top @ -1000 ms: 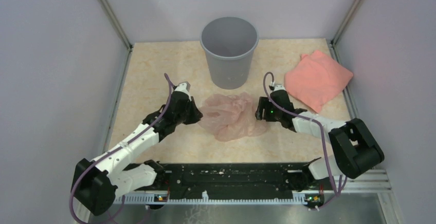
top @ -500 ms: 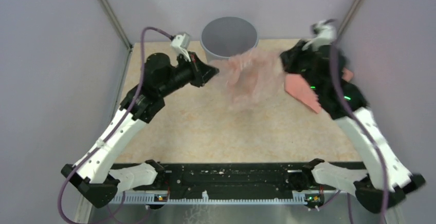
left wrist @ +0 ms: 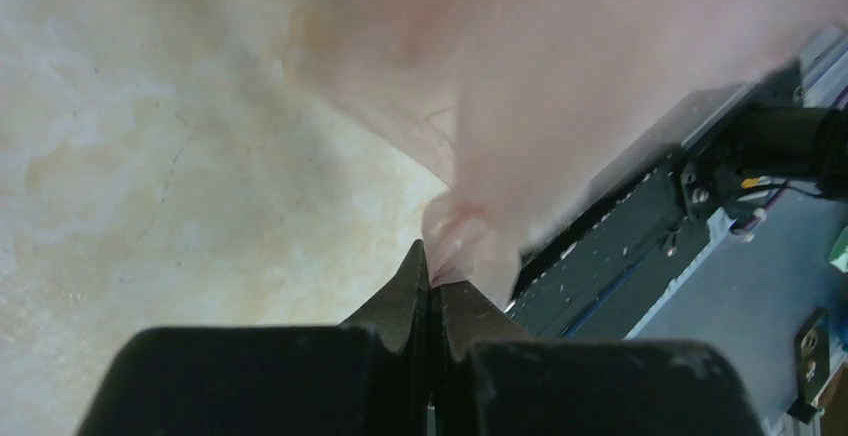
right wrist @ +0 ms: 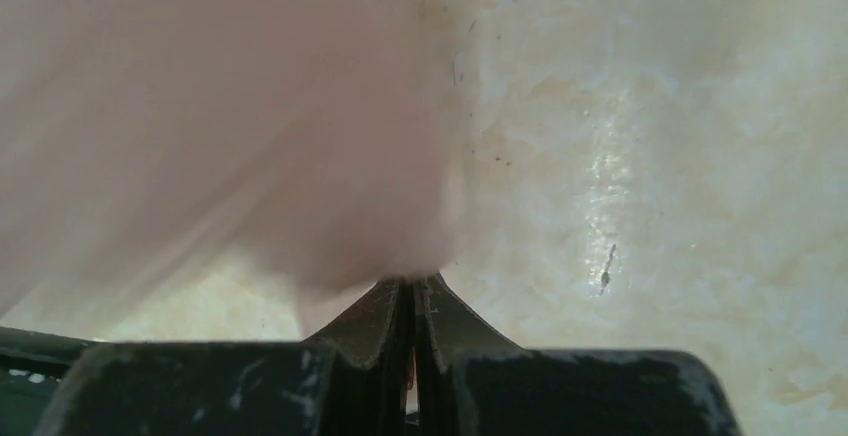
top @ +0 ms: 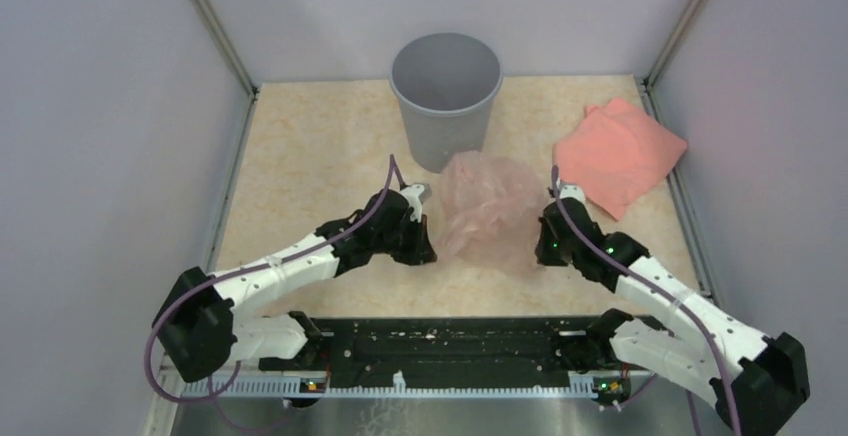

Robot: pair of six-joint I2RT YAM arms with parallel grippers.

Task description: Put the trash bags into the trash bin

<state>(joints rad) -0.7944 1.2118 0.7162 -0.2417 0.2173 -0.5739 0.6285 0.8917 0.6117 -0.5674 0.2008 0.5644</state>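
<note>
Trash bag [top: 490, 211] puffed up at centre frame, just below the trash bin [top: 445, 141], not yet inside. Left jaws pressed together on a thin corner of film at its lower left edge; right jaws likewise pinching film at its lower right. Risks: slippery film sliding out of either small pinch on lifting; billowed bag, wider than the rim, catching it or tipping the light bin. Salmon bundle [top: 618, 154] well apart, upper right, unlikely to snag.
</note>
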